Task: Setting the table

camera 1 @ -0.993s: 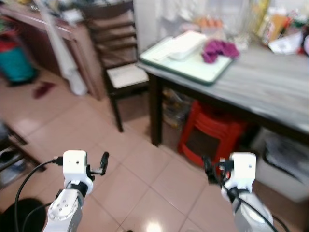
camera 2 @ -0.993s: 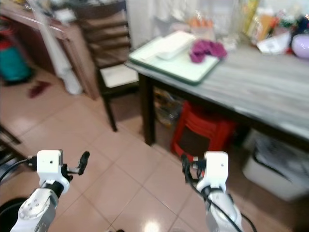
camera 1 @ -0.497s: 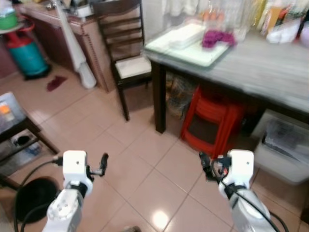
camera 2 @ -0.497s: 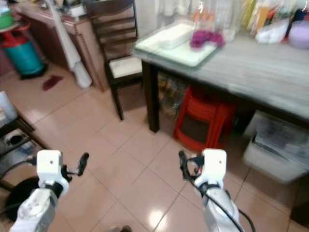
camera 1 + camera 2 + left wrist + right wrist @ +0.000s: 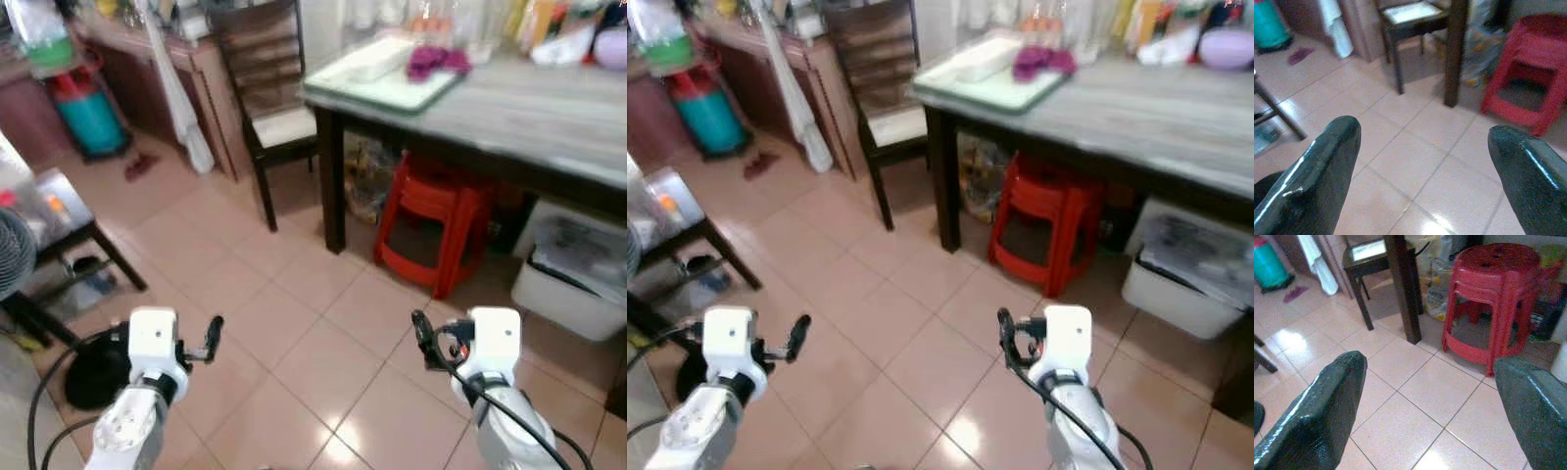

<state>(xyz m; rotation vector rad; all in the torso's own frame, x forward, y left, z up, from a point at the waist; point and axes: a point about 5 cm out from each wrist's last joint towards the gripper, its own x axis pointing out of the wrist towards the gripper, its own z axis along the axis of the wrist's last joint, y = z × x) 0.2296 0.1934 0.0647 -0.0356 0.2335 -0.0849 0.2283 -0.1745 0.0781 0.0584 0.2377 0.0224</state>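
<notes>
A grey-topped dining table [image 5: 549, 98] stands ahead to the right. On its near-left corner lies a pale green tray [image 5: 392, 90] carrying a white flat item [image 5: 377, 59] and a purple cloth [image 5: 436, 61]. Bottles and bags crowd the table's far edge, blurred. Both arms are held low over the tiled floor, well short of the table. My left gripper [image 5: 211, 338] is open with nothing between its fingers [image 5: 1327, 171]. My right gripper [image 5: 423, 343] is open too, its fingers [image 5: 1327, 406] spread wide over bare tiles.
Stacked red stools [image 5: 431, 220] sit under the table beside a dark table leg [image 5: 333, 176]. A dark wooden chair [image 5: 269, 98] stands left of the table. A white bin [image 5: 573, 279] is at right. A teal cylinder [image 5: 88, 113], a low black stand [image 5: 59, 225] and a black round base [image 5: 88, 377] are at left.
The whole view has shifted: the table now sits farther off and higher in the picture, and more floor and the low stand at left show. Both grippers keep the same open pose.
</notes>
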